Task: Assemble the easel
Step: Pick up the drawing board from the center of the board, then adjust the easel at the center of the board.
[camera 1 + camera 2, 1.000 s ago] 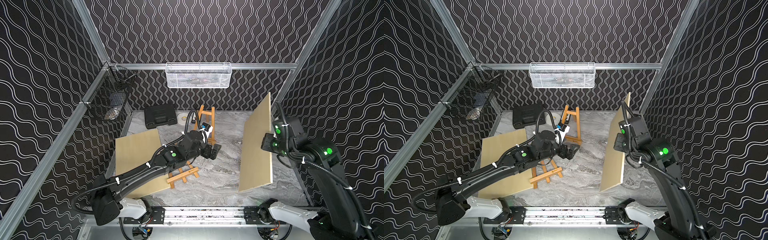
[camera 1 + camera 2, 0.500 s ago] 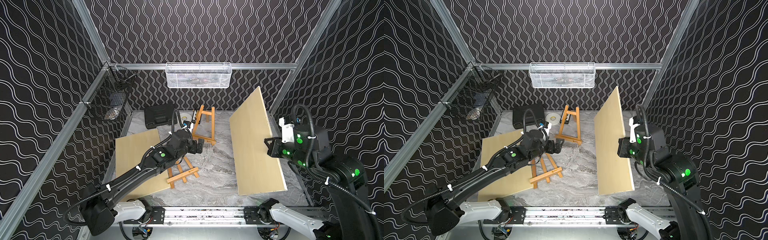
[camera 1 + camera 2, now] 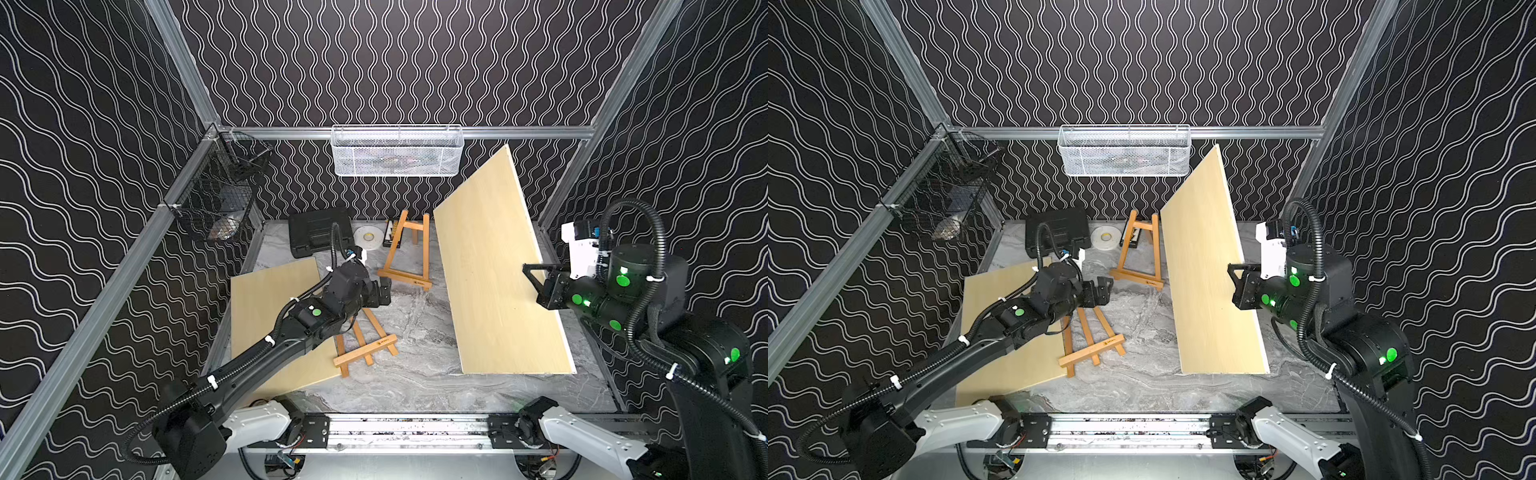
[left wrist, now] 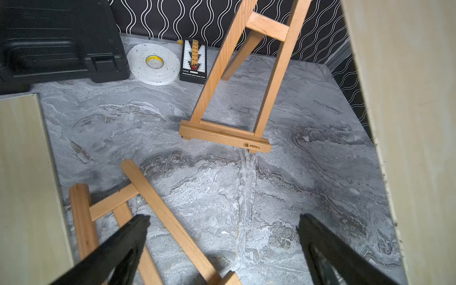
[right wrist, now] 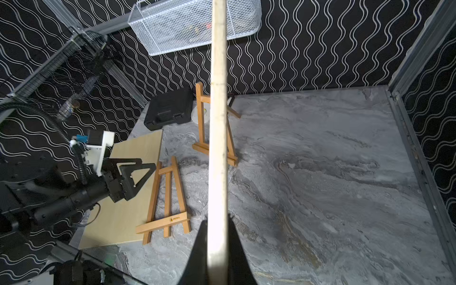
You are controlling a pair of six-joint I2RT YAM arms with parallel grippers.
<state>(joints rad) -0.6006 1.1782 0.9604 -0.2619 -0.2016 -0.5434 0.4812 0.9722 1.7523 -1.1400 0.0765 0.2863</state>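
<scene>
A small wooden easel [image 3: 409, 253] [image 3: 1140, 253] stands upright near the back wall. A second easel [image 3: 365, 340] [image 4: 158, 209] lies flat mid-table, partly on a pale board [image 3: 266, 316] that rests on the left. My right gripper [image 3: 536, 278] [image 5: 217, 222] is shut on the right edge of a large pale board [image 3: 494, 282] [image 3: 1208, 282], which is tilted with its lower edge near the table. My left gripper [image 3: 384, 291] [image 4: 223, 219] hangs open and empty above the flat easel's top, short of the standing easel.
A black case [image 3: 318, 232], a white tape roll [image 3: 368, 237] and a small bit holder [image 4: 193, 60] line the back wall. A white mesh basket [image 3: 397, 151] hangs on the back rail and a black wire basket [image 3: 224, 195] on the left rail.
The right arm has risen and turned the held board from edge-on to leaning, face showing. The left arm has drawn back from the standing easel, still open.
</scene>
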